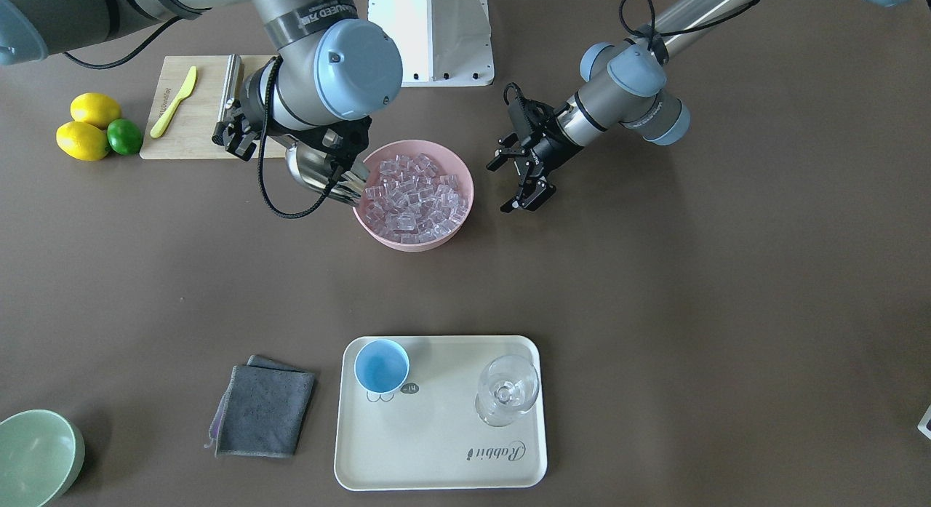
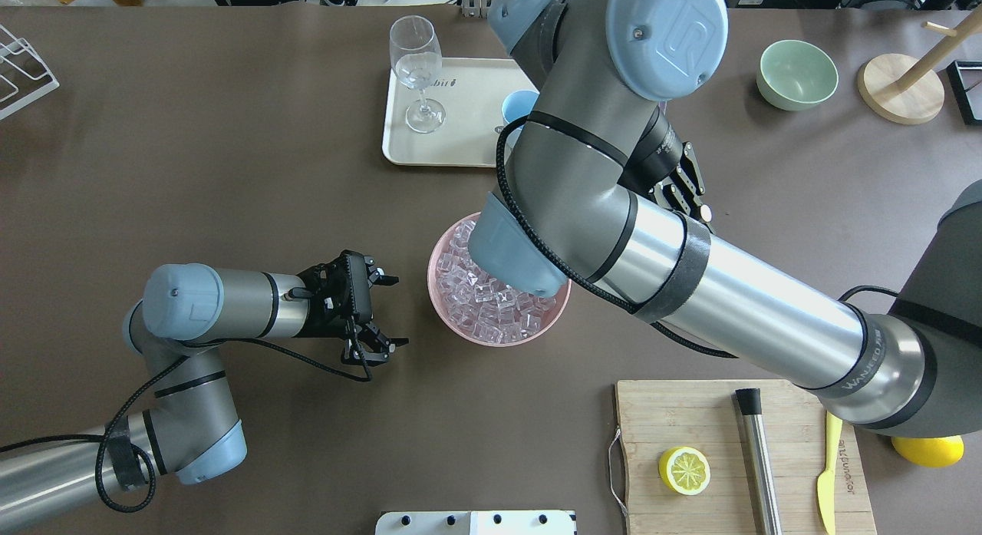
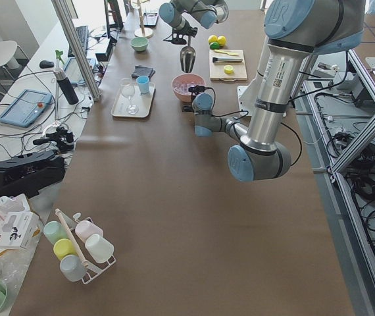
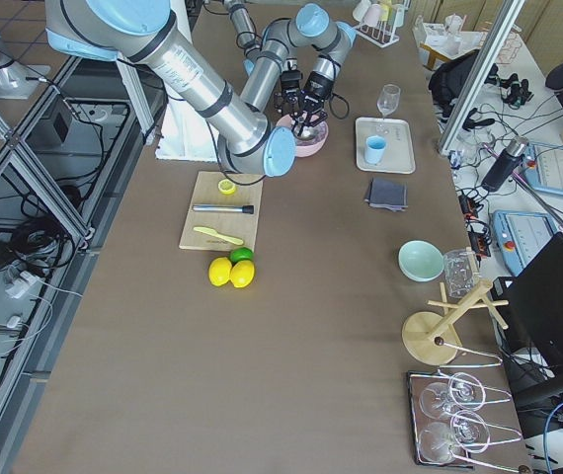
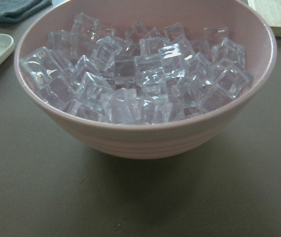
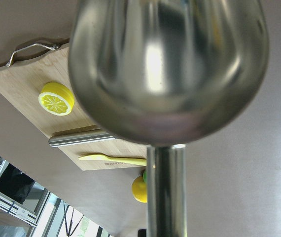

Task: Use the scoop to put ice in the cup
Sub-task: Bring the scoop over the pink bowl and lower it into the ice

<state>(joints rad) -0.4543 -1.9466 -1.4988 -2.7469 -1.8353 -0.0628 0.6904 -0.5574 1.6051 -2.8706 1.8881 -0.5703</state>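
Left of the bowl (image 2: pixel 491 337), the left pincer (image 2: pixel 393 311) hovers spread, aimed at it. Ice (image 2: pixel 491 297) heaps the bowl. Beyond the bowl, the cup (image 1: pixel 381 366) stands on a tray (image 1: pixel 436 449). Above the bowl hangs the scoop (image 1: pixel 316 171), trough down, its handle pinched by the right pincer (image 2: pixel 698 205).

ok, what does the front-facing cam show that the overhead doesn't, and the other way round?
Only front-facing: the scoop, which the right arm hides from the overhead camera; the gray cloth; the lime.
Only overhead: the lemon half on the cutting board; the wooden stand.
Both: the pink bowl heaped with ice; the tray carrying the cup and the stemmed glass; the green bowl; the open, empty left pincer.
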